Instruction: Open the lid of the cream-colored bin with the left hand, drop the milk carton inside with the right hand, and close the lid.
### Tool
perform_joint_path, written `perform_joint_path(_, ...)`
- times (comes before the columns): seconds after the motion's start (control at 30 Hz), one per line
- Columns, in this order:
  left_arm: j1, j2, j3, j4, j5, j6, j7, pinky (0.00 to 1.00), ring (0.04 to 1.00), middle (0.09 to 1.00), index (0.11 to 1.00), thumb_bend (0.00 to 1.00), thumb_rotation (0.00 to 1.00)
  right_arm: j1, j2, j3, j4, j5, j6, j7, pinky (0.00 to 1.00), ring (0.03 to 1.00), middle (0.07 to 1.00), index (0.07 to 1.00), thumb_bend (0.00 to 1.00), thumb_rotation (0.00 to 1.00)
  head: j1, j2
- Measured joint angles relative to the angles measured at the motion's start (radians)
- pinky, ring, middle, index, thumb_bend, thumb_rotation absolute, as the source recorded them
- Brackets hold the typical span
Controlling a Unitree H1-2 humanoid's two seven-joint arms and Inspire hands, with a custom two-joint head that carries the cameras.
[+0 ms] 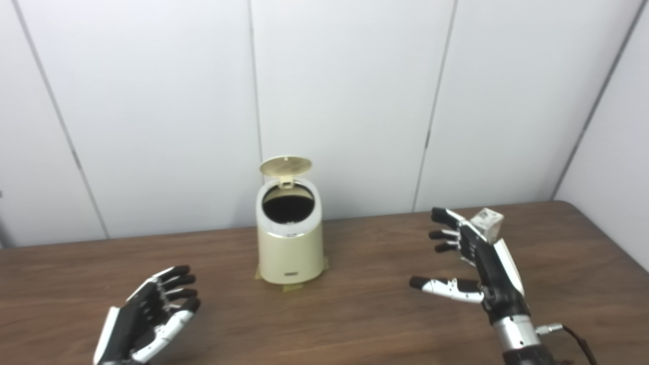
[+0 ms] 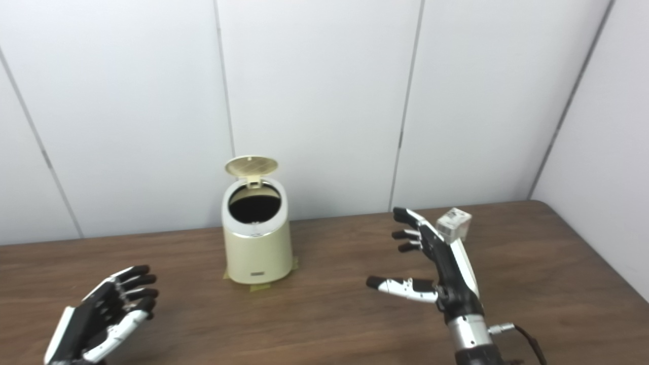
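The bin (image 1: pixel 290 238) is seen with its lid (image 1: pixel 285 166) raised. Both the left hand (image 1: pixel 147 317) and right hand (image 1: pixel 476 258) are spread, nothing gripped; the carton (image 1: pixel 487 223) is partly hidden behind the right hand.

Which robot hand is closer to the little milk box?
The right hand. The milk carton stands just behind it on the table, while the left hand is far across, beyond the open bin.

Bin: we see a cream-colored round plastic bin (image 1: pixel 290 253) upright on the table.
Lid: round cream lid (image 1: pixel 285 166) hinged up, open.
Carton: small white milk carton (image 1: pixel 487 222) well right of the bin.
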Motion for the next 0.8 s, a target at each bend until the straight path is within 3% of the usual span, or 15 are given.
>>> perform_joint_path(0.07, -0.003, 0.007, 0.0, 0.001, -0.025, 0.004, -0.019, 0.6, 0.741, 0.768, 0.759, 0.59, 0.18, -0.033, 0.003, -0.007, -0.039, -0.063, 0.052, -0.017, 0.59, 0.732, 0.779, 0.78, 0.71, 0.15, -0.023, -0.006)
perform_joint_path(0.2, -0.003, 0.014, 0.007, 0.001, -0.041, 0.033, -0.027, 0.66, 0.768, 0.782, 0.777, 0.54, 0.13, -0.096, -0.013, -0.039, -0.105, -0.151, 0.159, -0.022, 0.56, 0.742, 0.809, 0.785, 0.73, 0.19, -0.072, -0.02)
perform_joint_path(0.33, -0.004, 0.021, 0.016, 0.001, -0.029, 0.057, -0.017, 0.65, 0.757, 0.772, 0.761, 0.57, 0.17, -0.142, -0.066, -0.088, -0.108, -0.171, 0.222, -0.022, 0.59, 0.771, 0.834, 0.825, 0.74, 0.18, -0.117, -0.031)
perform_joint_path(0.47, -0.005, 0.018, 0.021, 0.001, -0.023, 0.081, 0.002, 0.61, 0.735, 0.759, 0.748, 0.58, 0.17, -0.159, -0.094, -0.115, -0.077, -0.166, 0.269, -0.019, 0.69, 0.84, 0.878, 0.917, 0.78, 0.22, -0.118, -0.029)
perform_joint_path(0.63, -0.006, 0.017, 0.019, 0.0, -0.024, 0.098, 0.004, 0.63, 0.755, 0.774, 0.768, 0.57, 0.18, -0.189, -0.162, -0.127, 0.023, -0.158, 0.312, -0.014, 0.65, 0.843, 0.919, 0.959, 0.82, 0.28, -0.124, -0.025)
perform_joint_path(0.8, -0.006, 0.018, 0.017, -0.005, -0.037, 0.108, -0.01, 0.63, 0.757, 0.778, 0.769, 0.54, 0.14, -0.228, -0.2, -0.126, 0.088, -0.138, 0.373, 0.016, 0.72, 0.899, 0.966, 0.978, 0.89, 0.27, -0.129, -0.025)
